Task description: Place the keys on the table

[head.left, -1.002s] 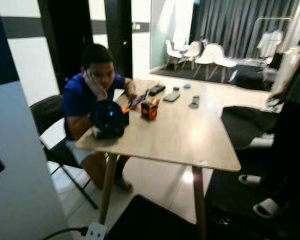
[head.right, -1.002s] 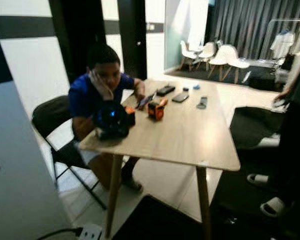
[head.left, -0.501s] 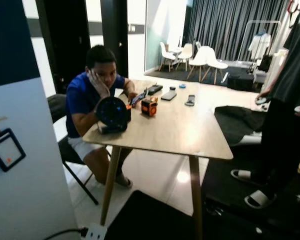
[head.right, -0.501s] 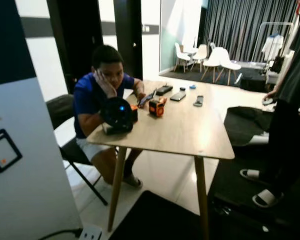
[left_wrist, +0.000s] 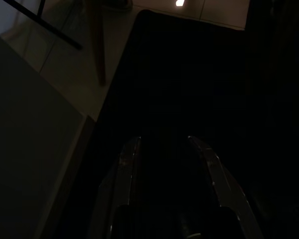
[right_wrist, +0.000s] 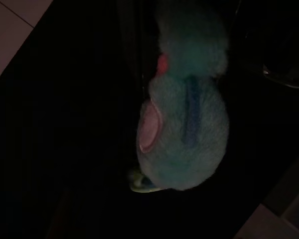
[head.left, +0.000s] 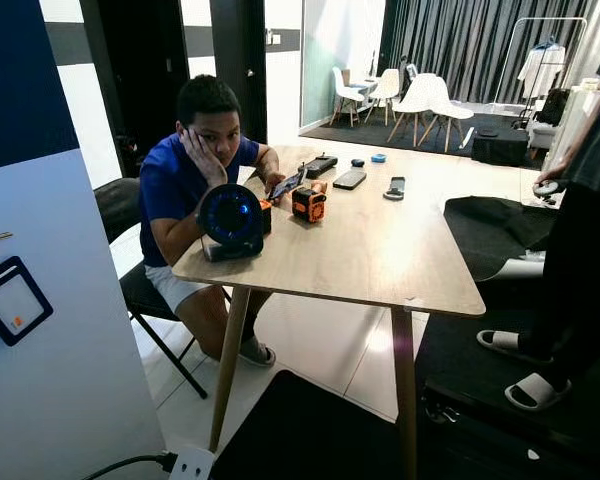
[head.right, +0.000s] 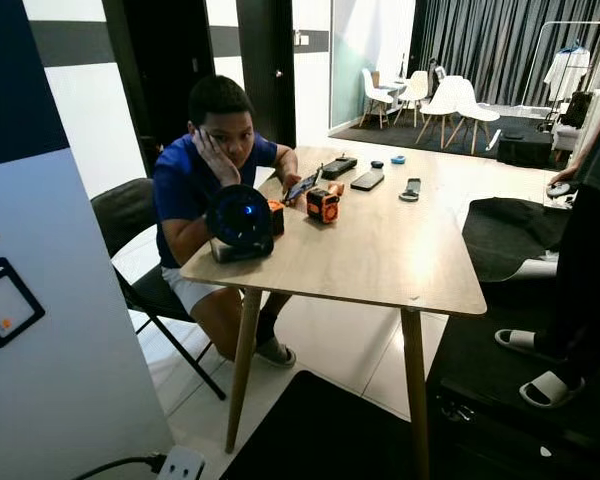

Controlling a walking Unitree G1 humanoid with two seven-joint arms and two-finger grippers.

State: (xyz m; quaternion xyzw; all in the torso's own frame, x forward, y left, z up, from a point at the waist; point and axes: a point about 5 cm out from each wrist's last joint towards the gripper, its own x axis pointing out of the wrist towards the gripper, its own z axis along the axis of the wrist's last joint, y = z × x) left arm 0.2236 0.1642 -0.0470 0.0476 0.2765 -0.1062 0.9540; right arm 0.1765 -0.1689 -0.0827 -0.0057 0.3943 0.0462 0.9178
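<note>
- My left gripper (left_wrist: 163, 139) hangs idle with its two black fingers set apart and nothing between them; below it lies a dark mat (left_wrist: 189, 74), and a leg of the table stands further out beyond its tips.
- The step in hand is the approach, I judge: the table (head.left: 380, 260) is ahead of both my grippers and well above where they hang, so I should close in squarely on its near edge before raising anything.
- The bare wood at the near right corner looks the best target. It keeps me away from the seated person (head.left: 195, 160), the round black device (head.left: 230, 215) and the orange box (head.left: 307, 204) on the far left side.
- A standing person (head.left: 580, 230) is close on the right, so my right arm should rise straight, not swing wide.
- The keys (right_wrist: 184, 134) hang right before my right wrist camera: a fluffy teal fob with a pink patch and a blue stripe, plus a small pale piece at one end, perhaps the ring; the view is too dark to be sure.
- I cannot tell how my right gripper is set, though the fob seems to dangle from it.
</note>
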